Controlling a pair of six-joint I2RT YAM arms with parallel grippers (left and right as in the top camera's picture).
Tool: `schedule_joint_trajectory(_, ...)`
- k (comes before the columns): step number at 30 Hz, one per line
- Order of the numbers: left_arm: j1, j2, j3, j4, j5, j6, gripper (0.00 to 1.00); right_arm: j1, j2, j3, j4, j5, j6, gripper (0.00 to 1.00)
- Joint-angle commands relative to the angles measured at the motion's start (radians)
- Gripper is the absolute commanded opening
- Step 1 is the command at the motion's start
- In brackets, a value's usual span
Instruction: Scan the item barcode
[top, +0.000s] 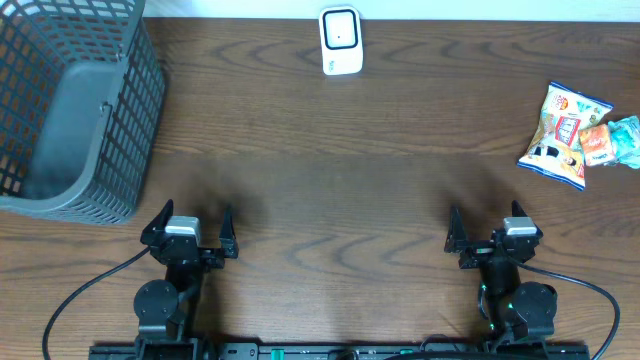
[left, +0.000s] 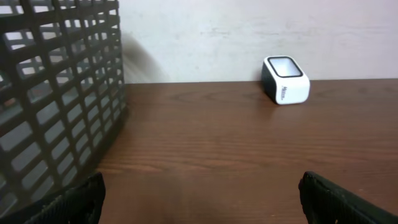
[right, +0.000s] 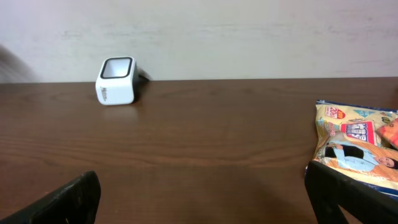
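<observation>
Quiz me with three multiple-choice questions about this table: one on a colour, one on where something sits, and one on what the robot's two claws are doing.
1. What colour is the basket?
A. red
B. grey
C. yellow

2. Where does the white scanner stand?
A. inside the basket
B. at the far edge of the table, near the middle
C. at the near edge

3. How are the left gripper and the right gripper?
A. both shut
B. one open, one shut
C. both open and empty

Answers: 1 B, its mesh walls are dark grey. 2 B, the overhead view shows it there, apart from everything else. 3 C, each stands spread wide with nothing between.
</observation>
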Motion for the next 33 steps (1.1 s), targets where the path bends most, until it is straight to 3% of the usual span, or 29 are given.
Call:
schedule_joint_trajectory(1, 0.005, -0.009, -0.011, -0.049, -0.014, -0.012, 0.98, -0.003, -0.006, -0.003, -0.002, 0.002, 0.010, 0.99)
schedule_joint_trajectory(33, 0.005, -0.009, -0.011, -0.056, -0.095, -0.053, 0.98, -0.003, -0.006, -0.003, -0.003, 0.002, 0.010, 0.99)
